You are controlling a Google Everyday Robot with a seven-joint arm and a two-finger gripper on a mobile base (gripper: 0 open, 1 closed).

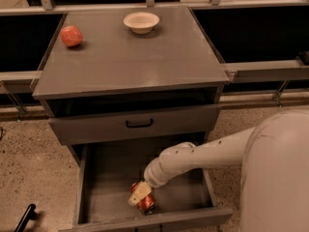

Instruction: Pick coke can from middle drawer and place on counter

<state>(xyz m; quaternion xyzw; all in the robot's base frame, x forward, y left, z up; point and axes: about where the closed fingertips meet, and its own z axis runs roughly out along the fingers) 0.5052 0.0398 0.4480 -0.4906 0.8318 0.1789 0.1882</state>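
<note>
The coke can [147,204] lies on its side on the floor of the open middle drawer [106,178], close to the drawer's front wall. My gripper [139,194], cream-coloured at the end of the white arm [193,157], reaches down into the drawer from the right and sits directly on top of the can, covering its upper left part. The can rests on the drawer floor. The counter [135,62] is the grey cabinet top above.
A red-orange apple [71,36] sits at the counter's far left and a white bowl [141,21] at its far middle. A shut drawer front with a black handle [139,123] overhangs the open drawer. My arm's large white body [280,178] fills the lower right.
</note>
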